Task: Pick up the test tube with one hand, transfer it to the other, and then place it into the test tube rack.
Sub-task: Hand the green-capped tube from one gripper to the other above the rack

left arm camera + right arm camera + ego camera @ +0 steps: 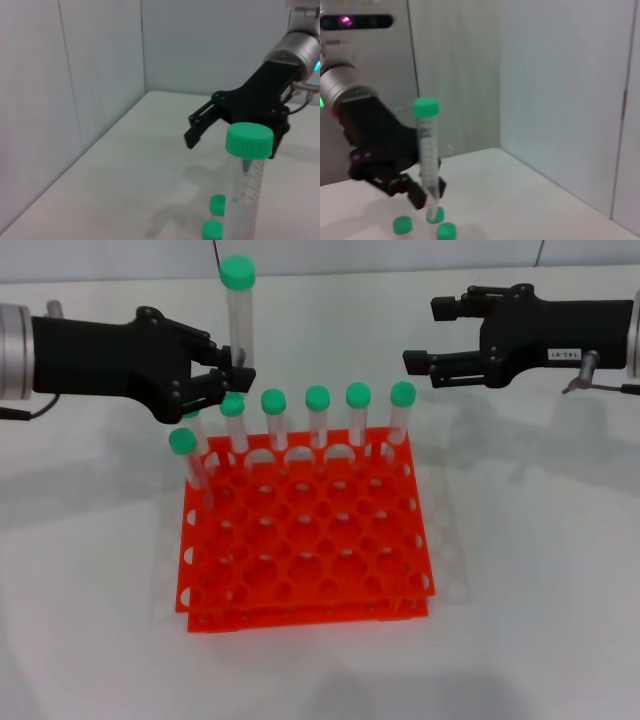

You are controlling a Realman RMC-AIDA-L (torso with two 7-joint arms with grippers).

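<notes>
My left gripper [235, 368], black and unlabelled, is shut on the lower part of a clear test tube [239, 310] with a green cap and holds it upright above the back left of the orange rack [300, 540]. The tube shows close in the left wrist view [248, 165] and farther off in the right wrist view [426, 145]. My right gripper [410, 368], black with a white label, is open, level with the tube and well to its right. It also shows in the left wrist view [192, 131]. Several identical tubes stand in the rack's back row.
One more capped tube [186, 455] stands at the rack's left edge, second row. The rack's front rows are unfilled holes. White table [530, 570] lies all around the rack. Grey walls stand behind.
</notes>
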